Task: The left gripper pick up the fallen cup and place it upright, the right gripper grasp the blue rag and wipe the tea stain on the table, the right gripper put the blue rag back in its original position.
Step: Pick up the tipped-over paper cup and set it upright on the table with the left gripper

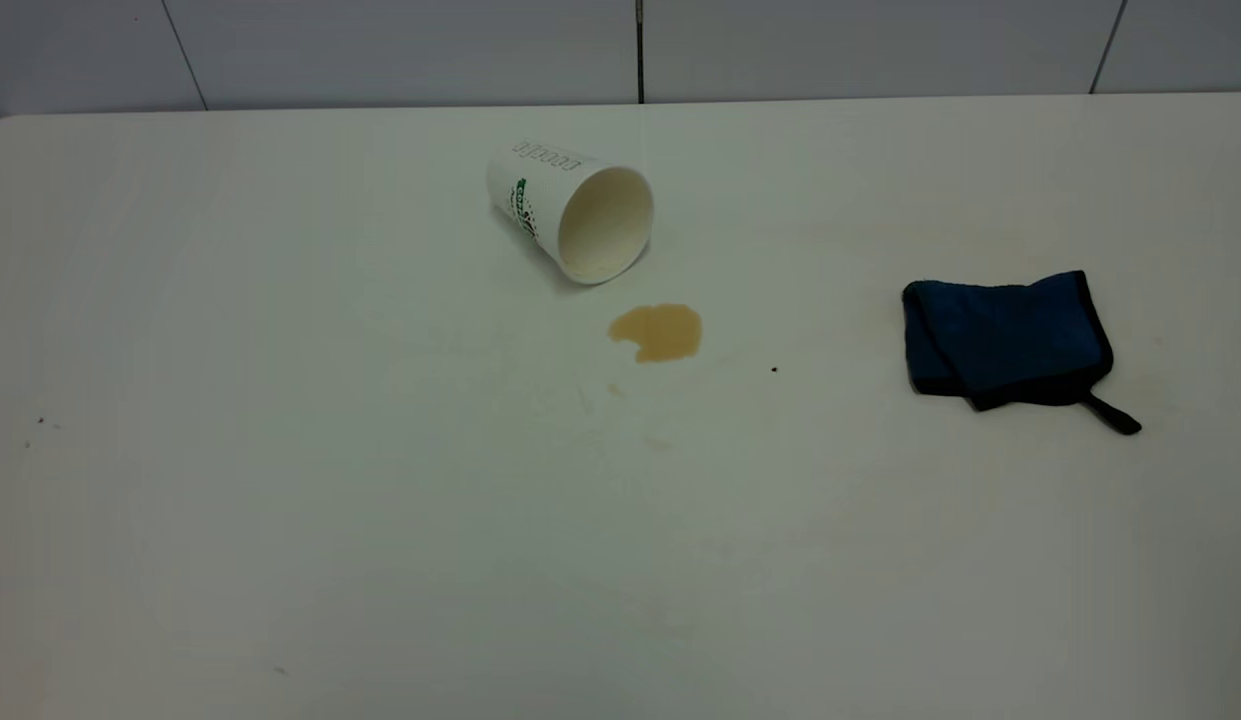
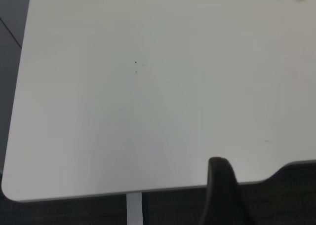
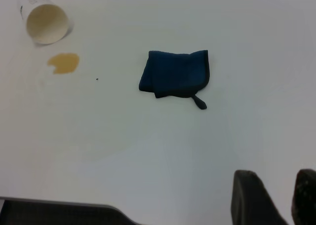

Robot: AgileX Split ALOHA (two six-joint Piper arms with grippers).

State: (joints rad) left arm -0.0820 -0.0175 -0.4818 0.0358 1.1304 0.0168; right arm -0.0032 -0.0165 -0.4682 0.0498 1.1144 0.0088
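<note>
White paper cup [image 1: 570, 211] on side on white counter [image 1: 280, 500]; light-brown tea blot [image 1: 657, 332] beside mouth. Navy folded rag [image 1: 1008, 340] well apart. Right claw [image 3: 276, 198] fingers apart; left claw [image 2: 222, 190] open.

Dim, even light is cast over the table [image 1: 280, 500]. A faint shadow is thrown beneath the cup [image 1: 570, 212]. Corners are darkened. Wrist views are softly blurred, especially the near fingers [image 3: 254, 200].
</note>
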